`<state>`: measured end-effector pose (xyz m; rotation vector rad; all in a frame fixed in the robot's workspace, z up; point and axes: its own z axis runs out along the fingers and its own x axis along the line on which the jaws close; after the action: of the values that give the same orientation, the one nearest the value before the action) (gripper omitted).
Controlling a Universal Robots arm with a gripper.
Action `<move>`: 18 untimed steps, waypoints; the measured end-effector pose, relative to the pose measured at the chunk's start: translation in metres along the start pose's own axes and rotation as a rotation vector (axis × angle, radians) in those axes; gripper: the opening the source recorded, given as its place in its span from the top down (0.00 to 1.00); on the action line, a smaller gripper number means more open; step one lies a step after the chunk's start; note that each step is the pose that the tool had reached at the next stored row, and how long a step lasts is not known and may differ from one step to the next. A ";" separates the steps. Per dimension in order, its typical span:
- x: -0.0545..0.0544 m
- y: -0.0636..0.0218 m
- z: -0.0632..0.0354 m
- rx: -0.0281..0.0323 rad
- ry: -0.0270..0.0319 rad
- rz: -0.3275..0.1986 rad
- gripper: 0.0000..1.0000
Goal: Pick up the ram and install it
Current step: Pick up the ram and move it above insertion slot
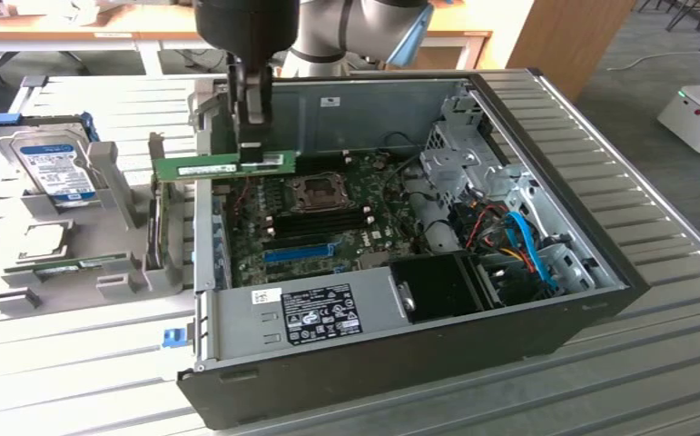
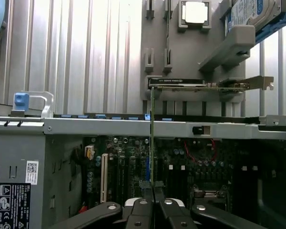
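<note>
The ram [image 1: 223, 166] is a thin green stick with a white label, held level above the left rim of the open computer case [image 1: 592, 309]. My gripper [image 1: 252, 154] is shut on its right part, coming down from above. In the wrist view the ram [image 2: 152, 143] appears edge-on, rising from between the fingertips of my gripper [image 2: 153, 200], over the motherboard [image 2: 133, 162]. On the motherboard [image 1: 325, 213] the dark memory slots [image 1: 325, 221] lie below and to the exterior view's right of the stick.
A grey parts holder [image 1: 71, 236] stands at the exterior view's left of the case, carrying a silver hard drive with a blue label [image 1: 56, 170] and a card [image 2: 200, 85]. A blue slot [image 1: 299, 252], cables [image 1: 526, 245] and a black fan housing [image 1: 447, 286] sit inside the case.
</note>
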<state>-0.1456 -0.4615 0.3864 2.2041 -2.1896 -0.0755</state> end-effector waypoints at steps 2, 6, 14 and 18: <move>0.000 -0.0056 -0.0003 -0.0001 0.0000 0.000 0.88; 0.000 -0.0179 -0.0011 -0.0001 0.0001 0.000 0.88; 0.000 -0.0429 -0.0025 -0.0002 0.0001 0.000 0.88; 0.000 -0.0539 -0.0032 -0.0002 0.0000 0.000 0.88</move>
<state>-0.0916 -0.4615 0.3864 2.2041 -2.1895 -0.0757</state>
